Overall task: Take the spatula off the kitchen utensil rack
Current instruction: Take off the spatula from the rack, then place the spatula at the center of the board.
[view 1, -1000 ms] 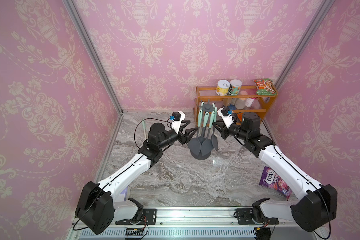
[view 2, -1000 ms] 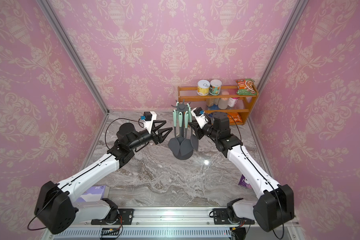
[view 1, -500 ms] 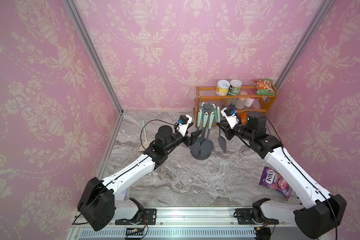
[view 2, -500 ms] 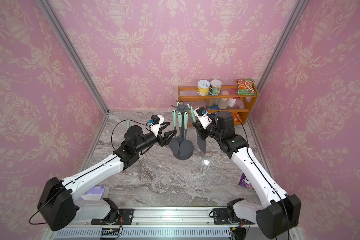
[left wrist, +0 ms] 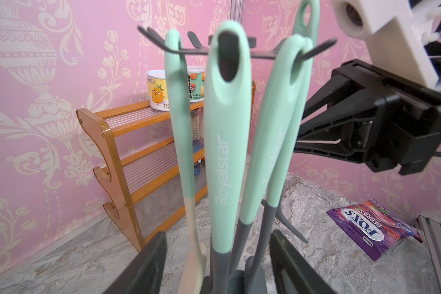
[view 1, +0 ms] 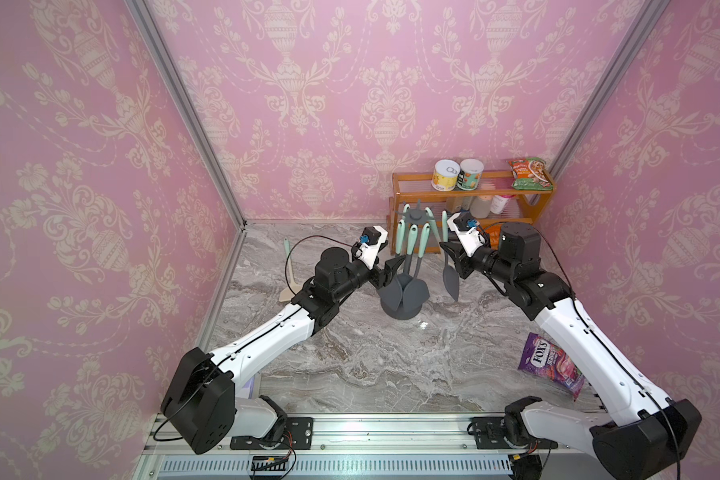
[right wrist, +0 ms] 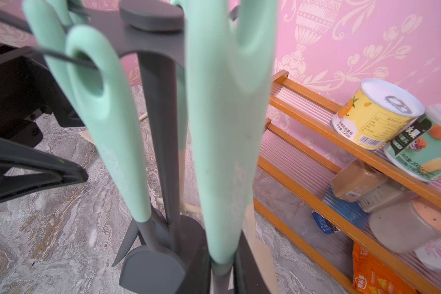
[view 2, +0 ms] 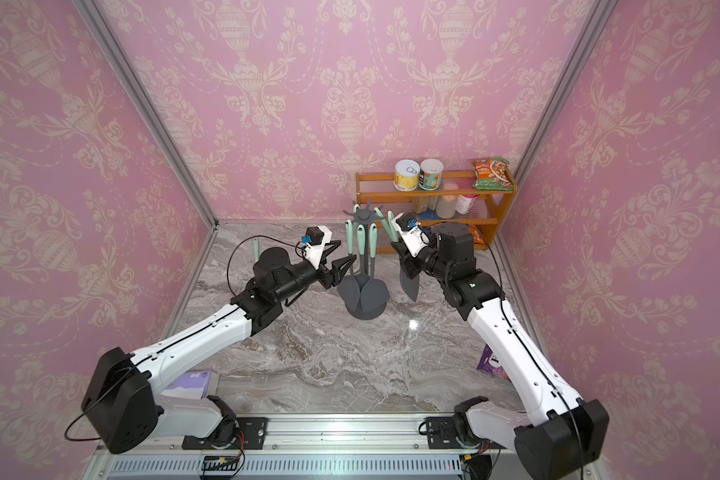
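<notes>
Left end effector open, holding nothing, jaws flanking the utensils hanging on the kitchen utensil rack right in front of it. Right end effector clamped on the spatula handle. Spatula is off the hooks, blade hanging below that end effector, just beside the rack, above the table.

The right gripper has lifted the spatula off the kitchen utensil rack and now holds it, blade down, just beside the rack; the left gripper is still beside the rack, its open jaws flanking the hanging utensils.
</notes>
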Controlling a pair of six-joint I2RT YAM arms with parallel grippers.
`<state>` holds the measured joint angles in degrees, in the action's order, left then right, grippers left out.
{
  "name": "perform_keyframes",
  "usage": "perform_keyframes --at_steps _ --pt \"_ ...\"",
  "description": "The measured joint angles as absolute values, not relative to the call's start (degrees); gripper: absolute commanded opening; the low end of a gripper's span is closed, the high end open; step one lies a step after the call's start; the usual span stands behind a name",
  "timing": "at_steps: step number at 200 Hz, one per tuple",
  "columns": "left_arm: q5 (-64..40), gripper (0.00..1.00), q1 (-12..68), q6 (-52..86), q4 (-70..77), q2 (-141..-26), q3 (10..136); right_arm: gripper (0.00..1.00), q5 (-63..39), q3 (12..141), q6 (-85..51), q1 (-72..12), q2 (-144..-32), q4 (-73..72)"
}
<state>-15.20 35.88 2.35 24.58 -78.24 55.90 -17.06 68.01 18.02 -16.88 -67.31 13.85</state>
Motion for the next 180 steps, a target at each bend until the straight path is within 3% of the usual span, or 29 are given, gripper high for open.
perform_keyframes --at_steps 108,180 --pt "-13.72 0.67 35.88 2.0 24.49 -78.22 55.79 0.0 -18.57 58.46 13.82 -15.11 -62.26 10.31" --pt "-11.6 0.67 39.05 1.26 24.27 -60.36 49.74 0.0 -16.64 63.66 4.67 -15.51 -53.78 15.81"
